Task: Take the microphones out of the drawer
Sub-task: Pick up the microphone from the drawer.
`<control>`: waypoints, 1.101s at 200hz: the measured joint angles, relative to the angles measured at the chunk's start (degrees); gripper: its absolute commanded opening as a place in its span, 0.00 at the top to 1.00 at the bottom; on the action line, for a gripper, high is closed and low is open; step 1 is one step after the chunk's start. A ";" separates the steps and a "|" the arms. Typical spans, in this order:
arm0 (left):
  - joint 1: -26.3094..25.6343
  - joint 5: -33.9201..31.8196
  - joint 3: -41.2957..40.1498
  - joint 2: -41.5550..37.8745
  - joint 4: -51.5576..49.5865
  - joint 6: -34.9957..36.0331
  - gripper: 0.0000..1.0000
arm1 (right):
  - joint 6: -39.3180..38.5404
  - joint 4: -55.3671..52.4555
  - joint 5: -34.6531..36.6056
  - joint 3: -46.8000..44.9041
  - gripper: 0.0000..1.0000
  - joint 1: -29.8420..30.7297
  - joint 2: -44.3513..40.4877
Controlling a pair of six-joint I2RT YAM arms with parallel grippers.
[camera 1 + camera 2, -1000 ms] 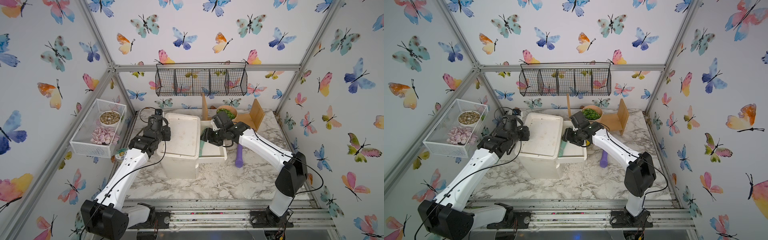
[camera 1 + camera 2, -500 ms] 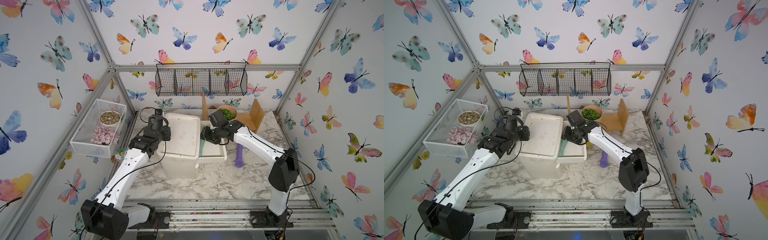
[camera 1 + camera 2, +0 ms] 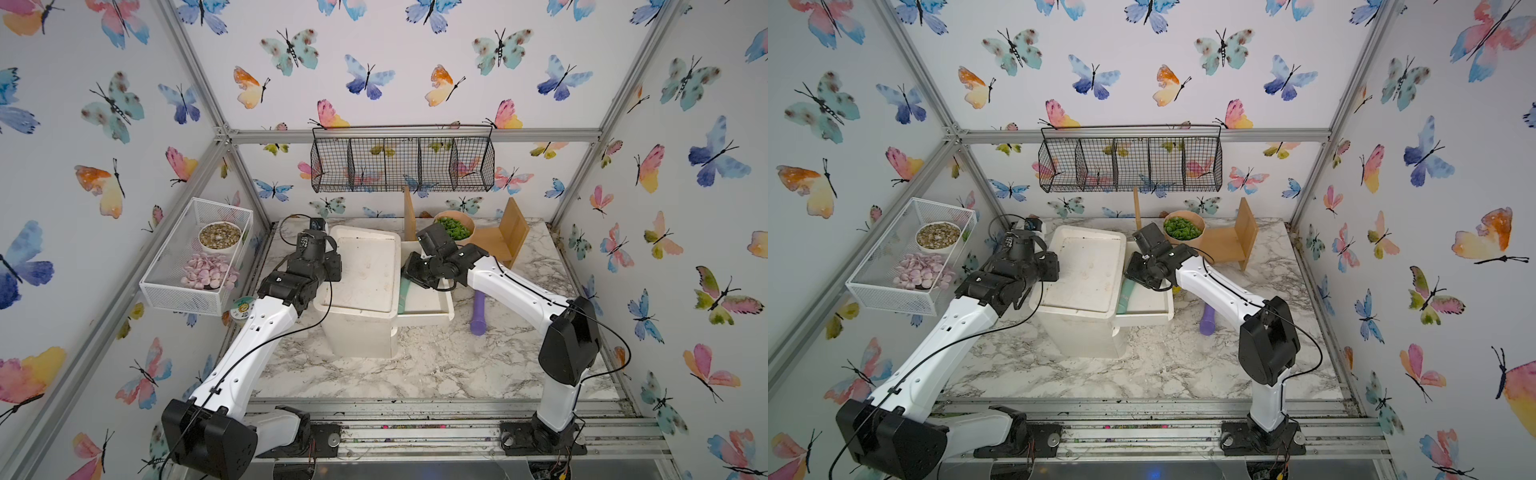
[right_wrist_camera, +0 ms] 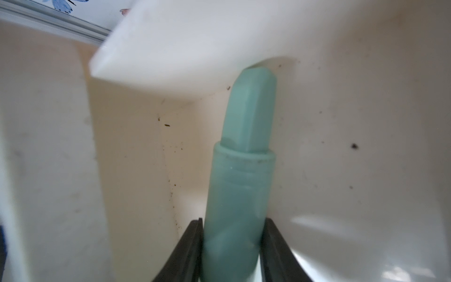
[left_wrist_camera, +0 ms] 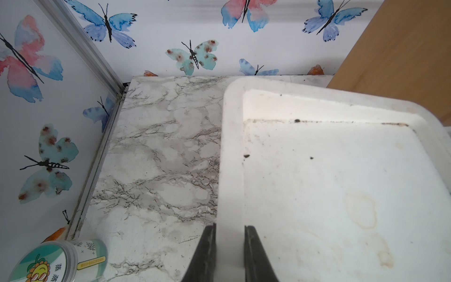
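Open drawer (image 3: 1144,319) with teal microphone (image 3: 1126,296)

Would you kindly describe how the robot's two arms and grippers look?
The left arm and right arm have glossy white shells with black joints and black bases. A thin black cable runs loosely along each. The left gripper and right gripper have flat, tapering black fingers.

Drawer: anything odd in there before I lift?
Yes. The teal microphone lies with its far end in plain view by the drawer's wall. Dark specks dot the drawer.
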 measured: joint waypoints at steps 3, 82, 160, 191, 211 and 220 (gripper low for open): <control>0.00 0.00 0.00 0.00 0.00 0.02 0.91 | 0.09 0.22 0.00 -0.17 0.66 0.00 -0.11; -0.11 -0.33 0.00 0.00 0.00 0.02 0.93 | -0.02 2.82 3.19 -3.21 0.72 0.15 -2.91; -0.33 -0.76 0.07 0.02 -0.11 0.02 1.00 | -6.86 5.20 9.25 -5.03 0.75 0.26 -8.94; -0.35 -0.83 0.44 0.26 -0.48 -0.04 1.00 | -9.55 6.49 11.91 -5.07 0.76 0.26 -11.23; -0.37 -0.87 0.76 0.46 -0.83 -0.17 1.00 | -11.39 7.28 13.73 -5.07 0.76 0.26 -12.96; -0.37 -0.90 0.85 0.50 -0.96 -0.20 1.00 | -12.28 7.56 14.56 -5.07 0.76 0.26 -13.66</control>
